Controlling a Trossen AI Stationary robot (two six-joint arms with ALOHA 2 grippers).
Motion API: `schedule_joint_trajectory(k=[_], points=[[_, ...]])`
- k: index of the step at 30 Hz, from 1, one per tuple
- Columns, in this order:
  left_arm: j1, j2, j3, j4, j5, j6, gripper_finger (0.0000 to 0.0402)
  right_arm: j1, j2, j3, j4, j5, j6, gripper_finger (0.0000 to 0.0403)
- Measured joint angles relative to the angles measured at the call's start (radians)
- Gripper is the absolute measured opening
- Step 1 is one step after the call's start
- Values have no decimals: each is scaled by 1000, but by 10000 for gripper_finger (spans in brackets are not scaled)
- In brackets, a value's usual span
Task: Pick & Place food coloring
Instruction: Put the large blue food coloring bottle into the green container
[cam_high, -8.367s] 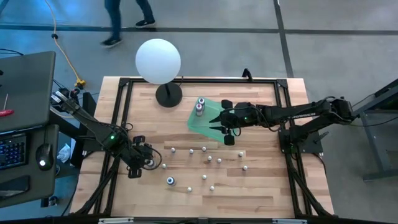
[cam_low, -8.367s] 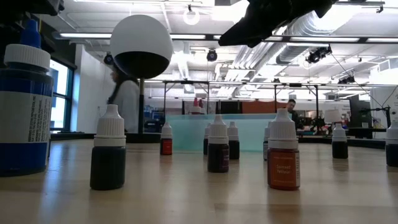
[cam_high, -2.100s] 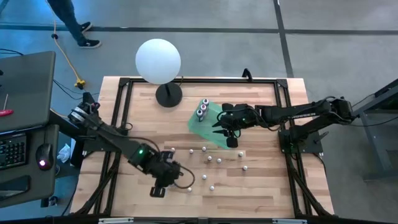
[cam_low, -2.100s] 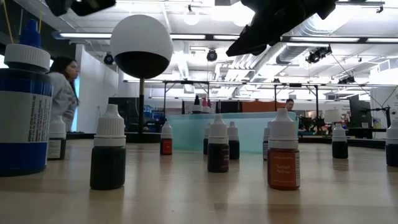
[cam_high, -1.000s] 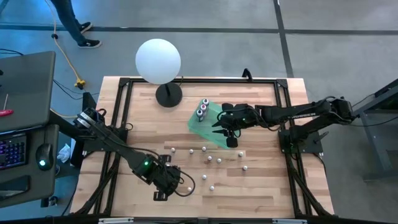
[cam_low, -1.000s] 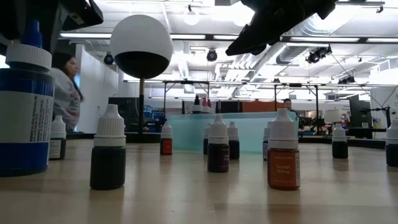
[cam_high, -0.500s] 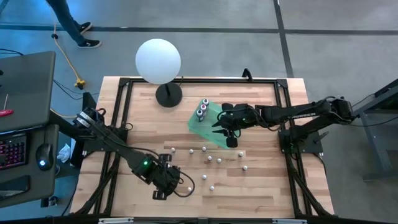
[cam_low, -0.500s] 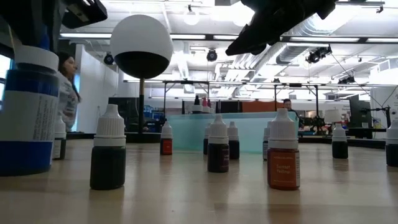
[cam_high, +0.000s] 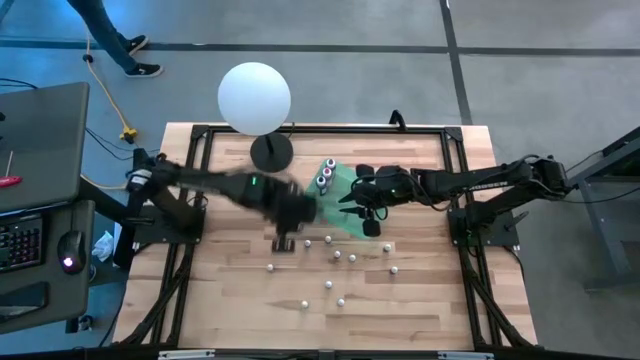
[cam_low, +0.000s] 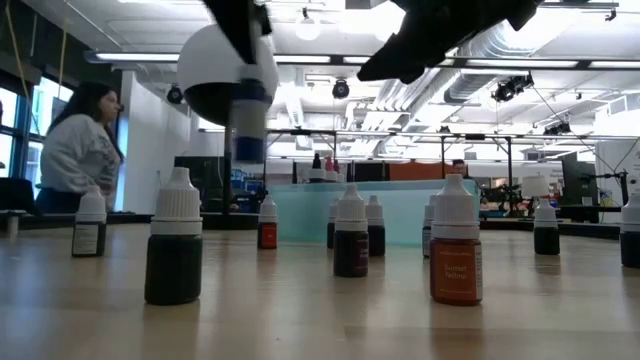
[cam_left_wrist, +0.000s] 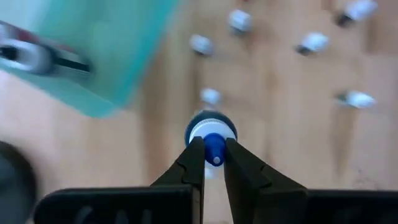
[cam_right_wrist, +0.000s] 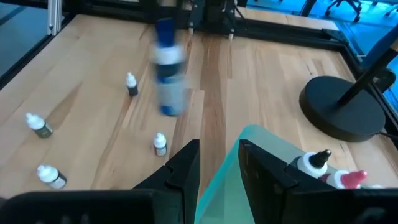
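Note:
A food coloring bottle (cam_left_wrist: 212, 129) with a blue tip and white collar hangs in the air left of the green tray (cam_high: 330, 200), with my left gripper (cam_high: 284, 238) shut on it. The low view shows it high above the table, blurred (cam_low: 247, 120). Several small white-capped bottles (cam_high: 337, 257) stand on their bases on the wood. Three bottles (cam_high: 322, 179) stand on the tray's far corner. My right gripper (cam_right_wrist: 219, 171) hovers open above the tray's near right edge; nothing is between its fingers. My left gripper pinches the bottle's blue tip (cam_left_wrist: 214, 147) between its two fingers, just above the white collar. The fingers come from above, pointing down. The bottle hangs upright below them, lifted clear of the table.
A big white ball (cam_high: 254, 96) on a black stand (cam_high: 270, 151) is at the far edge, left of the tray. A black frame (cam_high: 200, 135) runs around the table. A person (cam_low: 78, 150) sits beyond the table; another stands still at its far side.
My left gripper has taken up the blue-tipped bottle, which stood near the table's near edge and tipped as it was gripped. It has lifted the bottle clear and swung it fast toward the far edge and the tray. My right gripper has kept still.

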Motion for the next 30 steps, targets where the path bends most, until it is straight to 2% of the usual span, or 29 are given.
schedule_joint_trajectory(k=[7,12,16,22,30], points=[[252,1,14,70,72,142,29,0,0,0,-104,0,0,103],[359,10,-50,123,161,197,30,0,0,0,-173,0,0,103],[387,9,-125,229,214,224,30,0,0,0,-170,0,0,103],[390,9,-219,330,211,256,30,0,0,0,-170,0,0,103],[391,9,-265,363,141,297,31,0,0,0,-170,0,-3,103]])
